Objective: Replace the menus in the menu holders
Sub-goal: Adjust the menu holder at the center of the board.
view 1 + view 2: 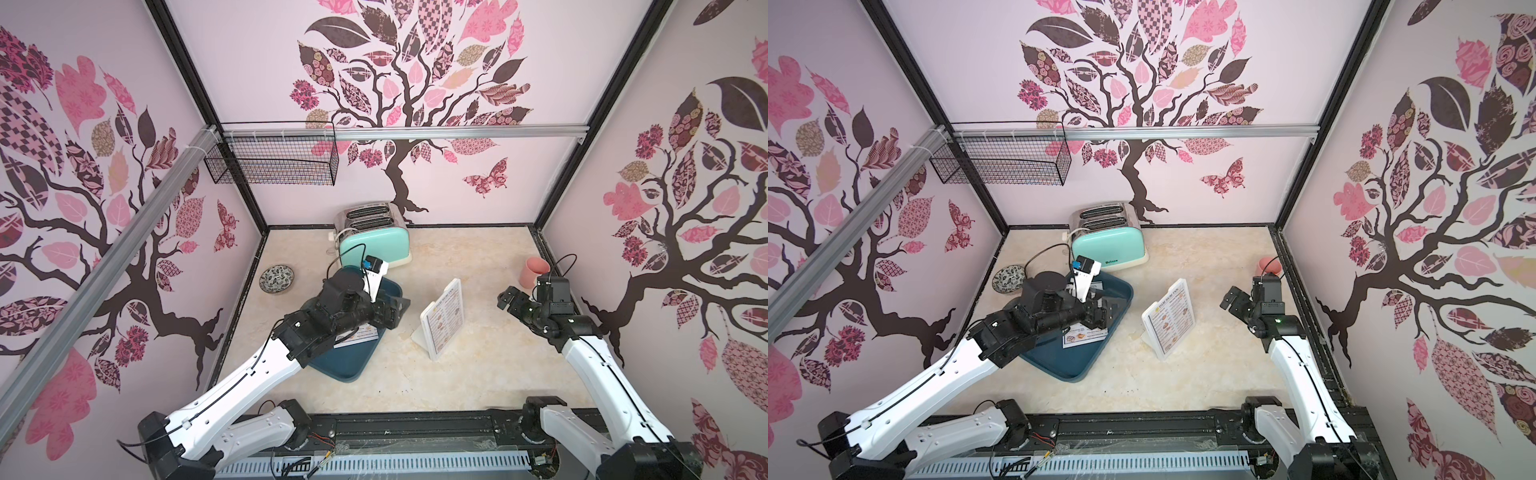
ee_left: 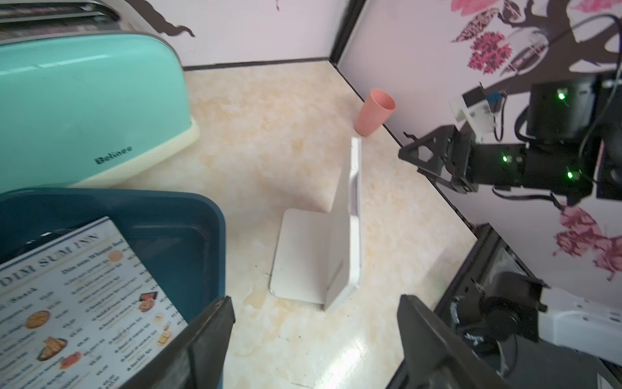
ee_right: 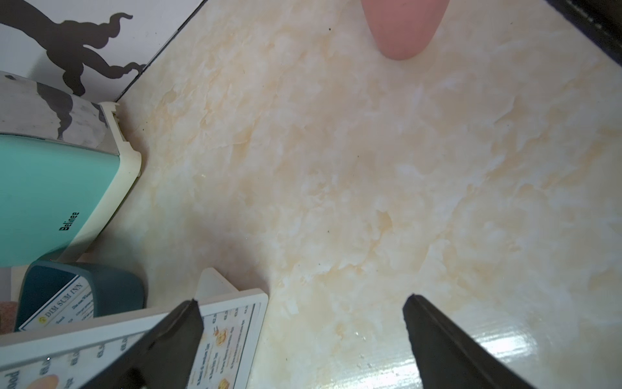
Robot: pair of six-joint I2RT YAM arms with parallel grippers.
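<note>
A white menu holder (image 1: 442,318) (image 1: 1169,318) stands slanted at mid-table with a menu in it (image 3: 222,336); the left wrist view shows its plain back and foot (image 2: 336,235). A second menu (image 1: 1084,334) (image 2: 77,303) lies flat in the dark teal tray (image 1: 345,365), partly hidden under my left arm. My left gripper (image 1: 397,309) (image 2: 314,303) hovers over the tray's right edge, open and holding nothing. My right gripper (image 1: 505,299) (image 3: 303,303) hangs open to the right of the holder, apart from it.
A mint toaster (image 1: 374,241) stands at the back, just behind the tray. A pink cup (image 1: 534,272) sits by the right wall and a patterned bowl (image 1: 276,279) by the left wall. A wire basket (image 1: 274,160) hangs high on the back rail.
</note>
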